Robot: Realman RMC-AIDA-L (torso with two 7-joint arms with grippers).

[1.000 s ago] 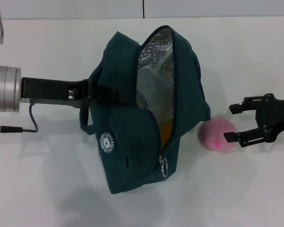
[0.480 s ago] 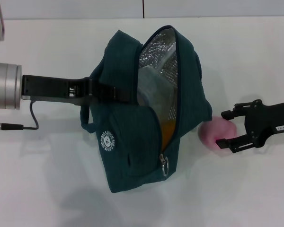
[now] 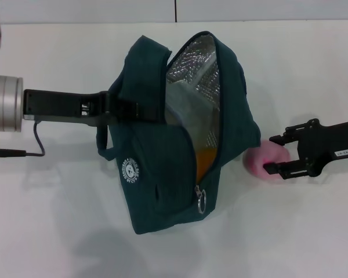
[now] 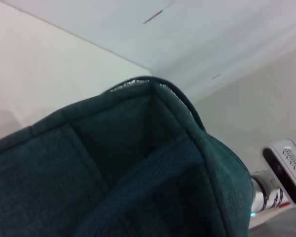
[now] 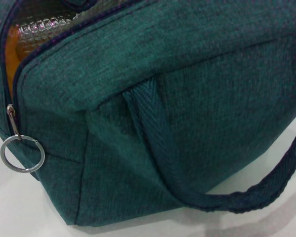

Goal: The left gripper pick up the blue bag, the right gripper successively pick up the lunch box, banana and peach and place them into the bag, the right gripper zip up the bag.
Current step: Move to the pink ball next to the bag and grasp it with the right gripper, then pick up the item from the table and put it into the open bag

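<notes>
Right tool (image 3: 271,153) spread around round pink peach (image 3: 262,160) beside woven teal blue bag (image 3: 162,174).

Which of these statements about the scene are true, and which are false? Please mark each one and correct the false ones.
1. The left gripper holds the blue bag at its handle side. True.
2. The bag is zipped fully shut. False: the opening gapes and the silver foil lining shows.
3. The right gripper has its fingers on either side of the peach. True.
4. The peach is already inside the bag. False: it lies on the white table beside the bag, on the robot's right.
5. Something orange shows inside the bag's opening. True.
6. The zipper's ring pull is missing. False: a metal ring hangs at the end of the zipper.
</notes>
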